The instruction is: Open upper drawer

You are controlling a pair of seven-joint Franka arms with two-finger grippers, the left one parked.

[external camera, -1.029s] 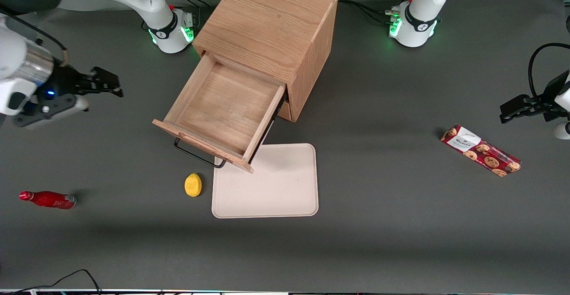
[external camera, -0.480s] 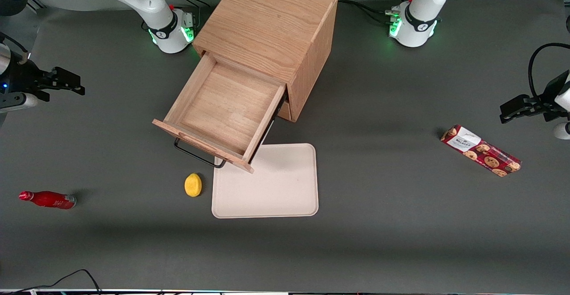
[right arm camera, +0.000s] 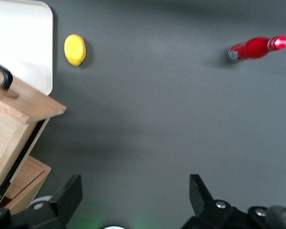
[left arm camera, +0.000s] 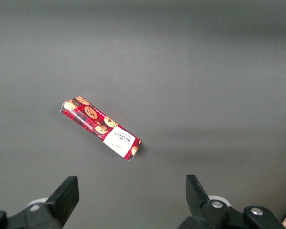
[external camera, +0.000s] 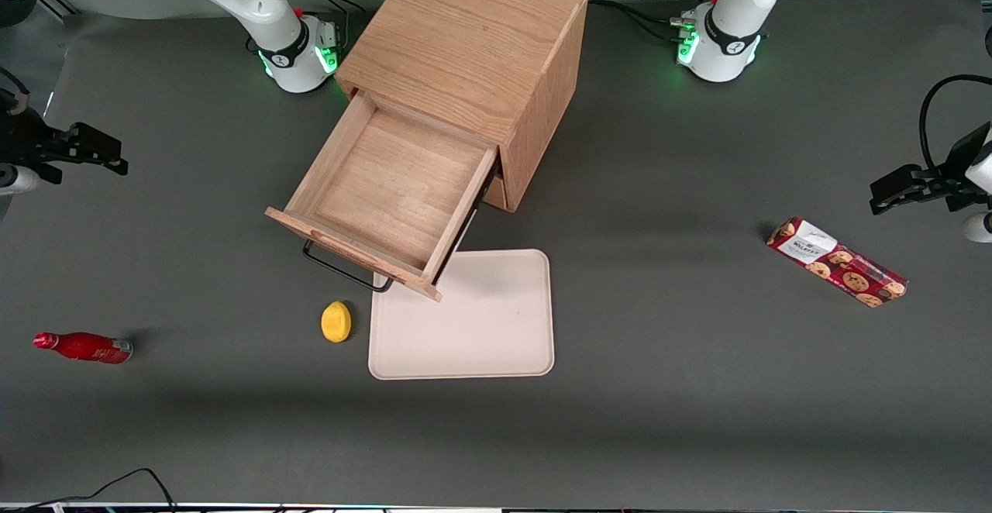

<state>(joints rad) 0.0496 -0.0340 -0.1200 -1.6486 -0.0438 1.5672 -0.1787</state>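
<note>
Upper drawer (external camera: 387,195) is pulled well out of the cabinet (external camera: 473,56), empty, its black handle (external camera: 345,269) facing the front camera and overhanging a corner of the beige tray (external camera: 480,335). Drawer hasn't shifted since a second ago. Gripper (external camera: 105,155) has backed off further toward the working arm's end of the table, now well apart from the drawer, above bare mat. Its fingers (right arm camera: 69,195) are spread wide with nothing between them.

Lemon (external camera: 335,321) sits just beside the tray, near the handle. Red bottle (external camera: 81,347) lies on its side toward the working arm's end, nearer the front camera than the gripper. Cookie pack (external camera: 837,261) lies toward the parked arm's end. Nothing sits between gripper and drawer. Lower drawer front (right arm camera: 26,183) shows closed under the open one.
</note>
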